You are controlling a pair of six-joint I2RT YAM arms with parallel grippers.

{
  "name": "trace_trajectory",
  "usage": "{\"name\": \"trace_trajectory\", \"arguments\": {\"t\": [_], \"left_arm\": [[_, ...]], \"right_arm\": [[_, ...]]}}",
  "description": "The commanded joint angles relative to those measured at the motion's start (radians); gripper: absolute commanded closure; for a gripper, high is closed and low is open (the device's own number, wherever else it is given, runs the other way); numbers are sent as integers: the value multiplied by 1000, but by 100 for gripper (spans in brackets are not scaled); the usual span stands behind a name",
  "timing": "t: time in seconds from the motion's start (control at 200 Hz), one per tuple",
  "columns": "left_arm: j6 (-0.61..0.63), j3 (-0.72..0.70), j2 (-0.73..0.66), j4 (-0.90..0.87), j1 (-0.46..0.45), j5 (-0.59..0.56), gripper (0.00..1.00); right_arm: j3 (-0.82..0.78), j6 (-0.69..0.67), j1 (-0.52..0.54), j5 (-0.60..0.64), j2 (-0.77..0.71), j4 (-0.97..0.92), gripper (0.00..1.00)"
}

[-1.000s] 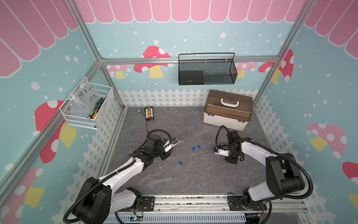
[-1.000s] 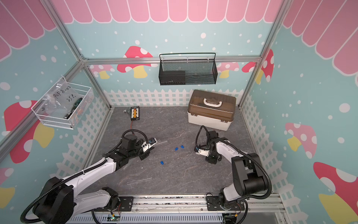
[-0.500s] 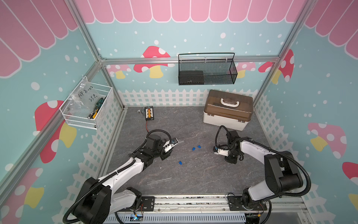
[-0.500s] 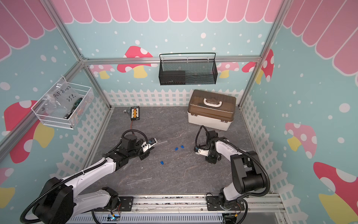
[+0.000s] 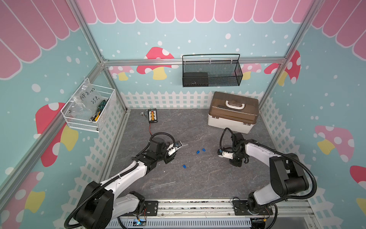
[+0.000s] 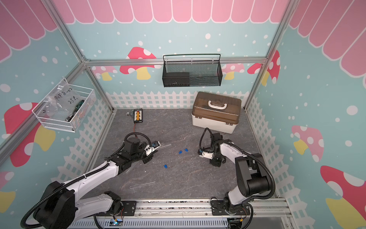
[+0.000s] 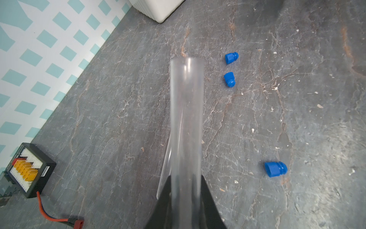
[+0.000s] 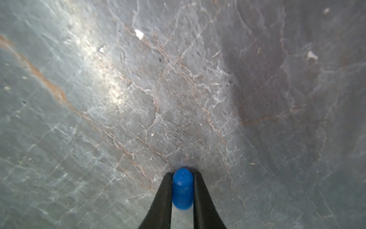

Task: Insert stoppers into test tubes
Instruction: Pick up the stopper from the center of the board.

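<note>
1. I find the widest open floor (image 5: pixel 210 178) at centre front, between the left arm (image 5: pixel 136 171) and the right arm (image 5: pixel 259 151). Only a lying tube (image 5: pixel 162 184), near the front rail (image 5: pixel 198 207), interrupts it.
2. Three loose stoppers sit in the central lane: a pair (image 5: pixel 200 151) and a single one (image 5: pixel 184 166) nearer the front, well apart.
3. The held tube (image 5: pixel 184 145) juts from the left arm's tip toward centre, narrowing that lane.
4. The storage box (image 5: pixel 232 117) blocks the back right corner, with the right arm's cable loop (image 5: pixel 222 136) just before it.
5. At back left, the connector board (image 5: pixel 152 115) and red wire (image 5: pixel 150 129) lie near the wall. Floor between board and box is open.
6. In a top view, a further tube (image 6: pixel 131 168) lies partly under the left arm.
</note>
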Motion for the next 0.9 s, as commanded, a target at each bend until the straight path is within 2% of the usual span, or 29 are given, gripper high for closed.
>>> {"name": "trace_trajectory", "arguments": {"t": [0.0,0.095,0.26,0.405,0.655,0.895], "left_arm": [[18,8,-16,-20,5,14,100],[20,6,-19,-20,5,10,100],[19,6,-29,-18,5,3,100],[14,12,-20,-20,5,14,100],[1,17,3,-20,5,11,100],[4,17,23,-12,8,0,100]], "right_arm": [[-21,-24,-2,-43,-26,-13,85],[-21,-11,3,-56,-82,-20,85],[-17,-44,11,-140,-265,-94,86],[-8,-38,128,-194,-331,-123,87],[91,9,392,-235,-162,-11,88],[153,17,506,-250,13,95,87]]}}
